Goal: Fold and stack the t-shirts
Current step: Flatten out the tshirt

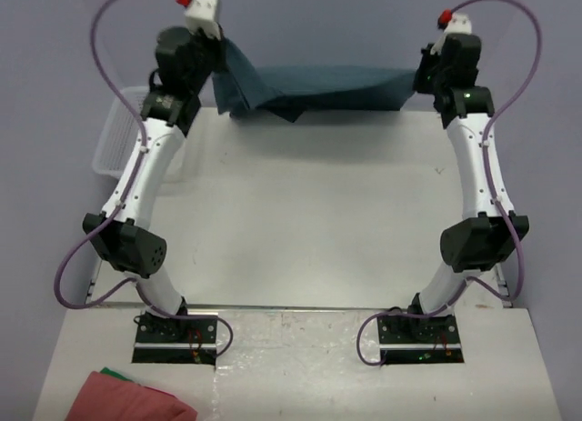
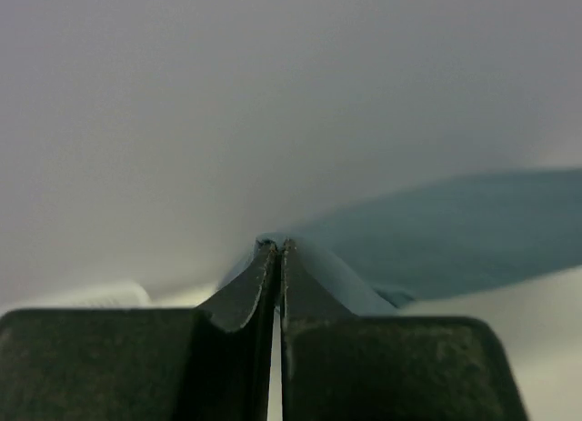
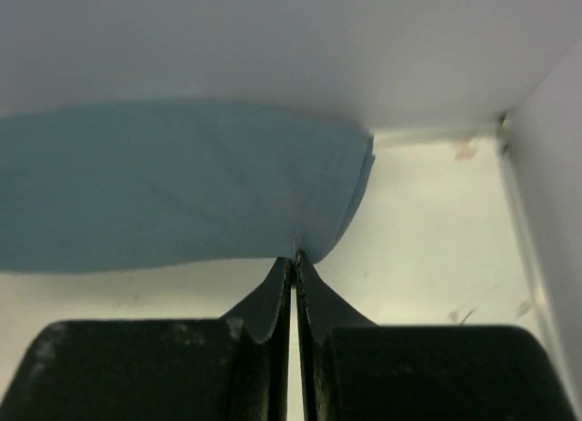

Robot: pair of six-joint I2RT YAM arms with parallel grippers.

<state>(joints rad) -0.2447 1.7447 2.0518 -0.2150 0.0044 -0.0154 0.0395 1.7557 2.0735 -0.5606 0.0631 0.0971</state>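
Observation:
A dark blue t-shirt [image 1: 314, 86] hangs stretched between both grippers above the table's far edge. My left gripper [image 1: 221, 65] is shut on its left end, where the cloth droops in a fold. My right gripper [image 1: 420, 75] is shut on its right end. In the left wrist view the fingertips [image 2: 276, 248] pinch the blue cloth [image 2: 455, 230], which runs off to the right. In the right wrist view the gripper [image 3: 296, 257] pinches the shirt [image 3: 173, 185], which spreads out to the left. A red folded garment [image 1: 127, 398] lies at the near left corner.
A white wire basket [image 1: 120, 139] stands at the table's far left, behind the left arm. The white tabletop [image 1: 309, 212] lies between the arms. A purple wall rises behind the table. Both arm bases are bolted at the near edge.

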